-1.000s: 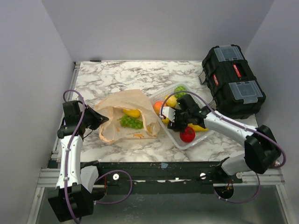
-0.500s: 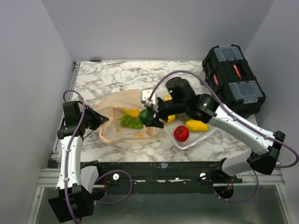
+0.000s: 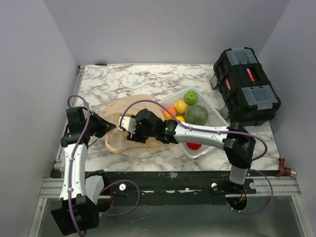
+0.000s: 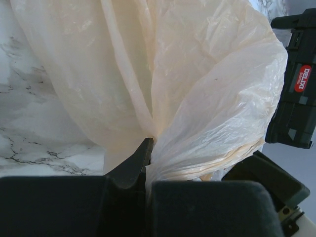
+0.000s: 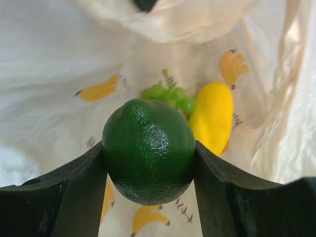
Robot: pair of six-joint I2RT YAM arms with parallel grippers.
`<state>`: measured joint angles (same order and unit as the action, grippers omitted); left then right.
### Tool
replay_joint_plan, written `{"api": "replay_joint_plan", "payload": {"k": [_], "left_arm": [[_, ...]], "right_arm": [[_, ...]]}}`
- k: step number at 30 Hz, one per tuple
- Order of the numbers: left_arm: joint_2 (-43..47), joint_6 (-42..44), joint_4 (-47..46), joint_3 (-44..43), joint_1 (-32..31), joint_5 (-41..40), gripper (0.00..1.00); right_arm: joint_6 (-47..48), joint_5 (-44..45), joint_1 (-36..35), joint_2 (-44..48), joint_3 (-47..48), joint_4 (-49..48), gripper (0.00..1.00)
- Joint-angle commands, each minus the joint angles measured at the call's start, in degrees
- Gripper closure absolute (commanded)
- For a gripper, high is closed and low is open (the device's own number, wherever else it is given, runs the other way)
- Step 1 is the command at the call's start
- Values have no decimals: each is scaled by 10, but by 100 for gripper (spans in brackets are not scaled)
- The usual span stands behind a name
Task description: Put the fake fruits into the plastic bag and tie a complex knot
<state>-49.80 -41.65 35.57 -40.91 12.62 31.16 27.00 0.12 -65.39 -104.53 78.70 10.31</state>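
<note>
Within the plastic bag [image 3: 129,104] mouth, the right gripper [image 5: 148,157] clamps a green fruit [image 5: 148,133]; loading step, release judged next.

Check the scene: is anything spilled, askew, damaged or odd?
Nothing stands out. The left gripper pinches the plastic bag, the right gripper holds a green lime inside its mouth, and the other fruits sit in the bag and the white basket.

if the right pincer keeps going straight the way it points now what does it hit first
Probably the green grapes inside the plastic bag; the yellow fruit lies just right of that line. The right pincer, gripping a dark green fruit, points into the bag's mouth, though depth is unclear.
</note>
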Motion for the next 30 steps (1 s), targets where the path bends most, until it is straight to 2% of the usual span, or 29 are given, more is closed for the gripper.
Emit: {"api": "replay_joint_plan", "payload": {"k": [1,4,5,8,13,15,17,22,24,26,28,30], "left_arm": [[-4,-4,-12,-1,1,23,100],[-5,-4,-10,-5,2,23,100],[-6,-4,-10,-6,2,23,100],[-6,-3,-7,-7,1,24,100],[-2,0,-5,-4,1,21,100],[-2,-1,-9,-1,1,21,100],[-3,-4,-10,0,1,21,100],[-12,-2,-10,-6,2,22,100],[-14,-3,-11,-7,1,22,100],[-14,-3,-14,-6,1,22,100],[-12,-4,-14,-4,1,22,100],[-7,-4,-14,-2,2,23,100]], "right_arm": [[9,82,1,-40,-5,-193,80],[20,90,5,-77,13,-237,74],[23,85,5,-85,16,-248,64],[23,72,6,-94,21,-256,25],[22,61,6,-54,-12,-236,10],[14,32,6,-13,-28,-203,8],[11,-32,6,31,-33,-130,8],[46,-226,6,114,-3,147,9],[60,-284,6,147,0,230,9],[49,-309,6,180,7,297,9],[15,-285,8,211,-3,330,9],[-2,-283,43,247,-40,348,9]]}}
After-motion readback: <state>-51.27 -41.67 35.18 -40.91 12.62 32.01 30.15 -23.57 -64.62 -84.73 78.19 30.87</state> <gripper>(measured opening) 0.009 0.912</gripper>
